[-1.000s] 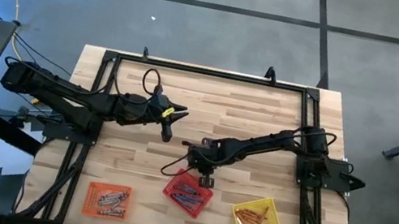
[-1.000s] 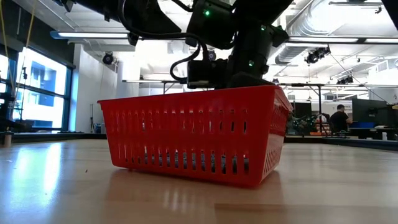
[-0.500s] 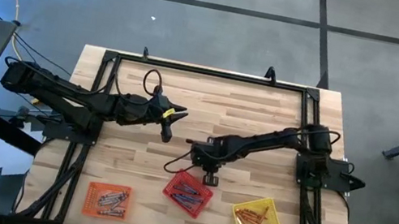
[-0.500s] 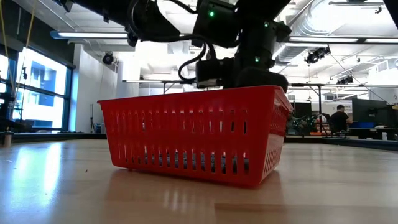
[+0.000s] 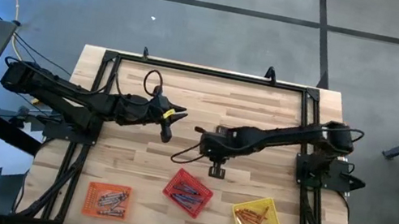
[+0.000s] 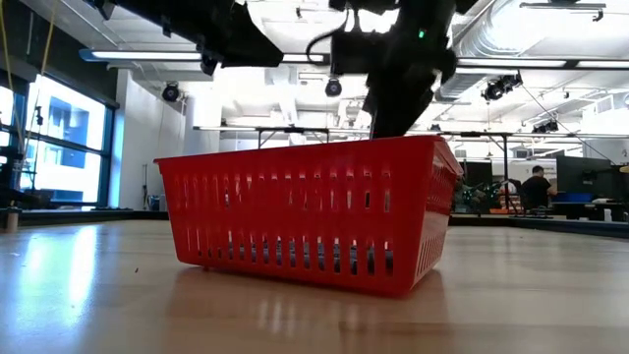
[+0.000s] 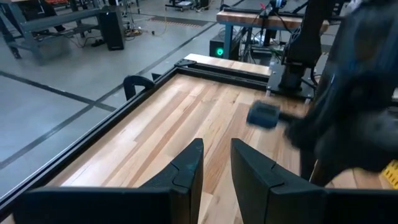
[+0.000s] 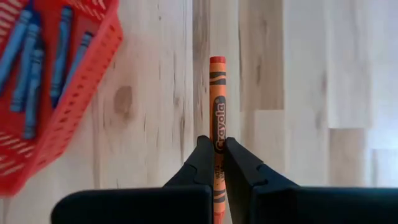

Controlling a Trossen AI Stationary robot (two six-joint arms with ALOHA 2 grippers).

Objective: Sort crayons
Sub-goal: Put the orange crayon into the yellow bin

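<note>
Clamped between your right gripper (image 8: 214, 151)'s two dark fingers is an orange crayon (image 8: 217, 106), its length sticking straight out ahead of the tips over bare wood. Your left gripper (image 7: 216, 163) carries nothing: its jaws stand a little apart, with only the tabletop showing through the gap.

Work down from the biggest things. On the wooden table (image 5: 265, 115), the right arm reaches in toward the middle, its gripper above the boards just beyond the red basket (image 5: 188, 192); the left arm waits over the middle-left part of the table. Along the near edge sit three baskets: the orange basket (image 5: 107, 199) on the left with grey-silver sticks in it, the red one in the middle holding the blue crayons (image 8: 28, 68), and the yellow basket (image 5: 253, 218) on the right holding reddish-orange crayons (image 5: 251, 216).

You appear to be in the carry step: one crayon picked and lifted, not yet dropped. By colour, I judge that it belongs with the reddish-orange ones in the yellow basket, not in the red basket that lies nearest to it.

Your next move calls for swinging the right gripper past the red basket to a spot over the yellow one, then parting the fingers only once the crayon hangs inside the rim. Mind the crayon's long overhang; it could catch a basket wall if you come in low.
</note>
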